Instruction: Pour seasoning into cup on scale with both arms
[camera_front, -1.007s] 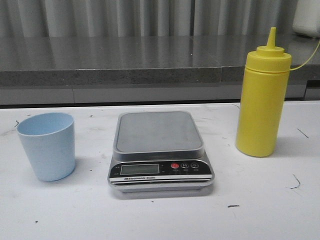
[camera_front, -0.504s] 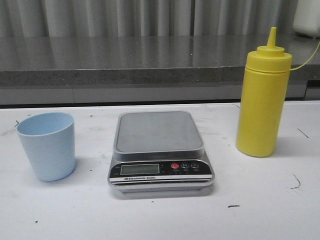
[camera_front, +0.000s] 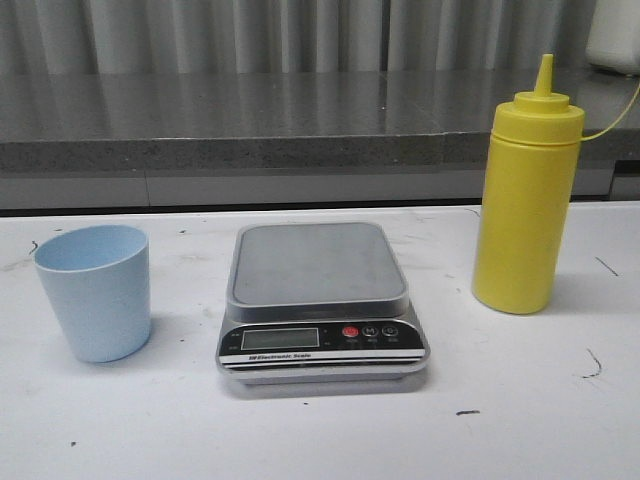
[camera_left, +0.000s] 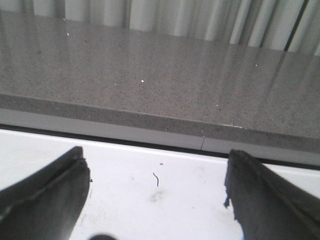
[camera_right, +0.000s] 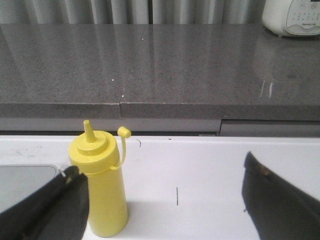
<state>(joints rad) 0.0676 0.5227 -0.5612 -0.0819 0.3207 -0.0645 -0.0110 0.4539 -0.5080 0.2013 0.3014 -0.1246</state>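
The yellow bottle (camera_front: 526, 195) stands upright on the white table (camera_front: 520, 400), right of the scale (camera_front: 318, 295), nozzle up and its cap tethered aside. The pale blue cup (camera_front: 95, 291) sits left of the scale, whose platform is bare. Both the left gripper (camera_left: 157, 200) and right gripper (camera_right: 165, 205) gape wide, holding nothing.

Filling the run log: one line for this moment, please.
pale blue plastic cup: on table, left of scale | silver-grey digital scale: platform bare | yellow squeeze bottle: upright, right | left claw: open | right claw: open
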